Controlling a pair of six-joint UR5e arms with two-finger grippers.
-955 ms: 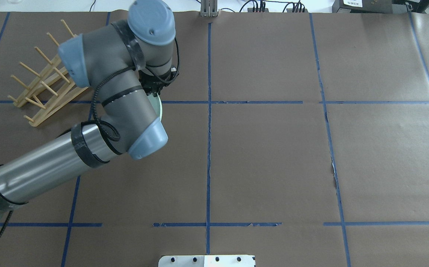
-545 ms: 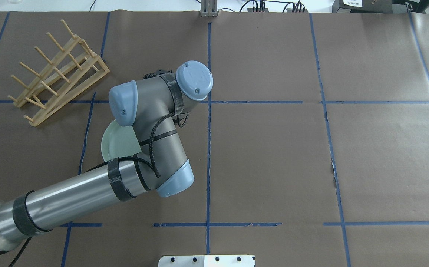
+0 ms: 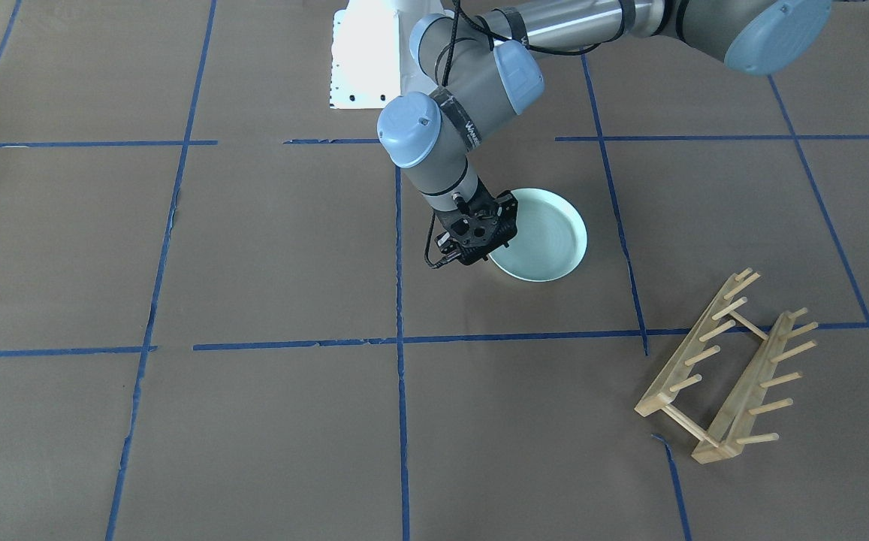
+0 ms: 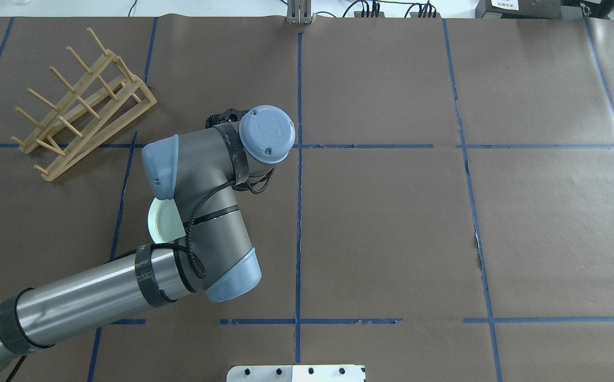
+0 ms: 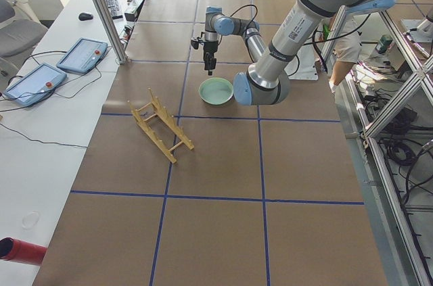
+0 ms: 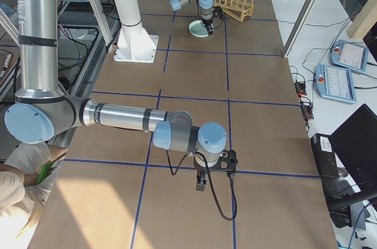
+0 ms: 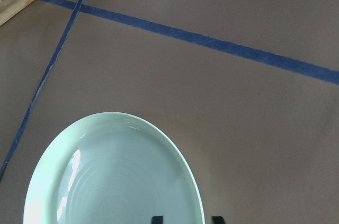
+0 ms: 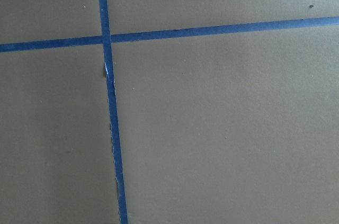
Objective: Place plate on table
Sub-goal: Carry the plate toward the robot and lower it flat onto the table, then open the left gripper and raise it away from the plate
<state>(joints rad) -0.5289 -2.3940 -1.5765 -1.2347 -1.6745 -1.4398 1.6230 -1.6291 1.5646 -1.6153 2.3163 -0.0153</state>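
The pale mint-green plate (image 3: pixel 547 233) lies flat on the brown paper table (image 3: pixel 269 248), also seen in the overhead view (image 4: pixel 164 220) and the exterior left view (image 5: pixel 216 90). My left gripper (image 3: pixel 477 252) points down at the plate's rim on the side away from the rack. In the left wrist view the plate (image 7: pixel 116 176) fills the lower left, and the left gripper (image 7: pixel 185 218) has its two tips apart, one on each side of the rim, open. My right gripper (image 6: pixel 200 185) hangs low over bare table far away; I cannot tell whether it is open or shut.
The light wooden peg rack (image 3: pixel 727 376) stands on the table beyond the plate, to the robot's far left (image 4: pixel 78 106). The white robot base (image 3: pixel 366 60) is at the near edge. Blue tape lines cross the paper.
My left arm swung the plate away from the rack, toward the robot, and down. The plate now rests on the table. In the last half second the wrist shifted slightly left.
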